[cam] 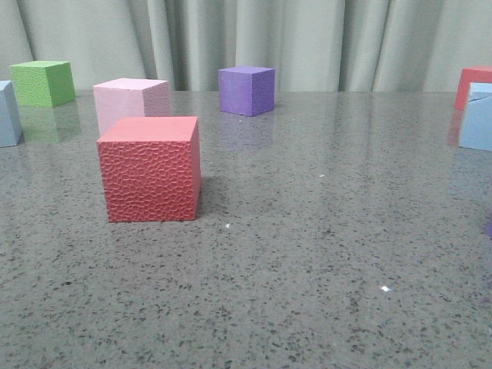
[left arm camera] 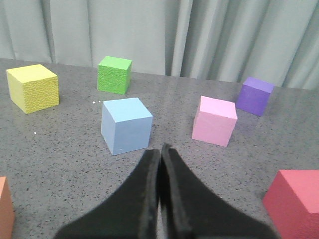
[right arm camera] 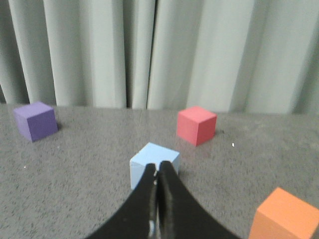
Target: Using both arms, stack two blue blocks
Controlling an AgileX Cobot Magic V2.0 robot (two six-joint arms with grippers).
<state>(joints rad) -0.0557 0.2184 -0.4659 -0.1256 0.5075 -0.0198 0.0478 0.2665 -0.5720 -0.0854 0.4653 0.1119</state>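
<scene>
Nearest you in the front view: red cube (cam: 150, 168), upright on the desk (cam: 307, 269). Your two blue blocks sit flat at opposite desk edges, left blue block (left arm camera: 126, 125) and right blue block (right arm camera: 154, 164), each turned roughly face-on to its wrist camera. Left tool (left arm camera: 160, 152) and right tool (right arm camera: 159, 168) both pressed together, empty, each hovering well short of its block.

The right hand (right arm camera: 158, 174) is closed and empty; a blue block (right arm camera: 153, 162) sits on the worktop (right arm camera: 89, 164) well beyond its fingertips.
</scene>
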